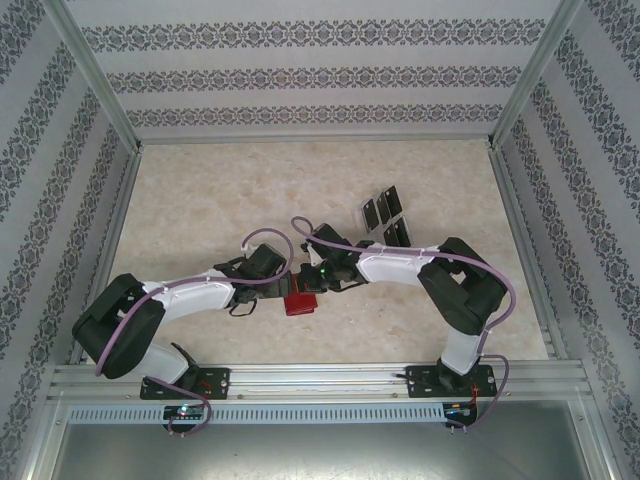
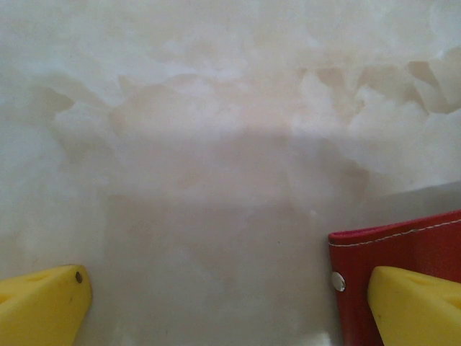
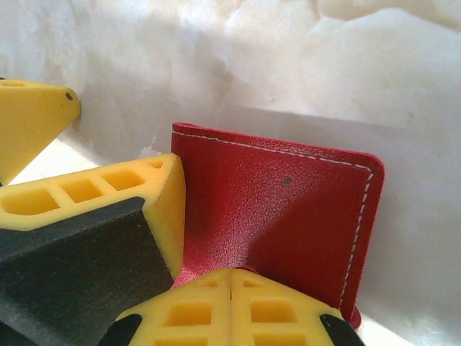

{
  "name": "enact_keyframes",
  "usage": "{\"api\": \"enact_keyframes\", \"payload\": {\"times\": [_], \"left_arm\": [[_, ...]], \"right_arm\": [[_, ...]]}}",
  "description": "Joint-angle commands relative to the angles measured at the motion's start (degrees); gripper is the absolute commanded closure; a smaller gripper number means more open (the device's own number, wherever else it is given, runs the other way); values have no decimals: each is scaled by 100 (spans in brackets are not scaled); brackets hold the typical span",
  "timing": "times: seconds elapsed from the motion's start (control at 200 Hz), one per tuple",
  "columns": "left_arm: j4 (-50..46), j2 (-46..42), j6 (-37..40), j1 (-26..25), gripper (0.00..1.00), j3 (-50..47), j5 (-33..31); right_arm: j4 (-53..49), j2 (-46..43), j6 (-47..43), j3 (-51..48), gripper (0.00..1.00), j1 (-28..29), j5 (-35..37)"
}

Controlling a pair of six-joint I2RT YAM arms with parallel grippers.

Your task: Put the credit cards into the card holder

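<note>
Yellow right fingers point(image 3: 194, 310) are pinched together on the edge of the red card holder point(image 3: 288, 209). The left fingers point(image 2: 43, 303) stand spread wide, gripping nothing (one tip overlaps the holder's corner). Black credit cards point(image 1: 385, 215) sit well apart, farther back on the marbled table point(image 1: 200, 200).

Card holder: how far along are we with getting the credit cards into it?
Nothing looks done yet: the credit cards sit apart from the card holder, farther back on the table. In hand: the right gripper is shut, apparently pinching the holder's edge, and the left gripper stands open beside it. Left to do: fetch and insert every card.
</note>
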Motion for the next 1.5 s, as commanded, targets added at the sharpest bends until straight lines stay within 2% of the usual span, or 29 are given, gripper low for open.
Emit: {"api": "enact_keyframes", "payload": {"times": [0.0,0.33,0.49,0.984,1.494], "left_arm": [[164,318,-63,-8,0,-93,436],[90,315,-39,-8,0,-52,393],[49,337,-14,-8,0,-4,392],[25,396,21,-8,0,71,401],[70,397,4,-12,0,20,403]], "right_arm": [[-258,105,27,-362,100,71,426],[84,404,236,-1068,100,-21,861],[441,557,386,-1230,100,-166,651],[198,-204,172,-364,100,-279,-86],[444,-286,314,-275,100,-272,-239]]}}
